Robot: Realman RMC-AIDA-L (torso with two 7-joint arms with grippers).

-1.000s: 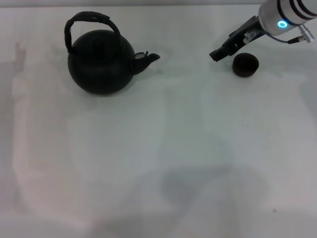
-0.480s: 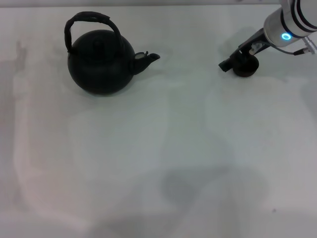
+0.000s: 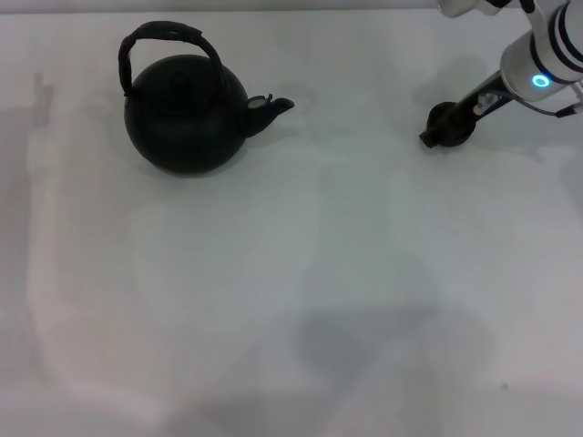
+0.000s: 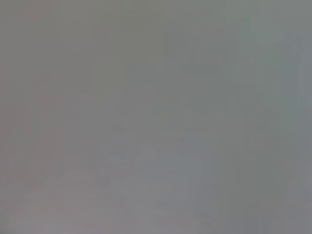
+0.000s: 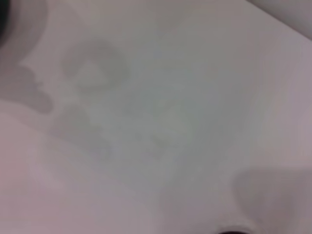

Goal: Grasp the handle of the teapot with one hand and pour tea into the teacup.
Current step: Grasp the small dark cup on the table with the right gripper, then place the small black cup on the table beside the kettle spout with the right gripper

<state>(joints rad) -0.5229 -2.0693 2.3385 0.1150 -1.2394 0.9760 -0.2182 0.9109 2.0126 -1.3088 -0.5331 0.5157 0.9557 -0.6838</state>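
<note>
The black teapot (image 3: 182, 118) stands upright at the far left of the white table (image 3: 301, 255) in the head view. Its arched handle (image 3: 164, 35) loops over the lid, and the short spout points right. The small dark teacup (image 3: 444, 116) sits at the far right, partly covered by my right gripper (image 3: 428, 137). That gripper's dark fingers reach down across the cup from the silver arm at the upper right. No gripper touches the teapot. My left gripper is out of view, and its wrist view shows only a plain grey surface.
The right wrist view shows mostly pale table surface with soft shadows. A wide stretch of bare white table lies between the teapot and the teacup and towards the near edge.
My right arm has pulled to the right, and its fingers have moved from left of the teacup to lie across it. The teapot has not moved.
</note>
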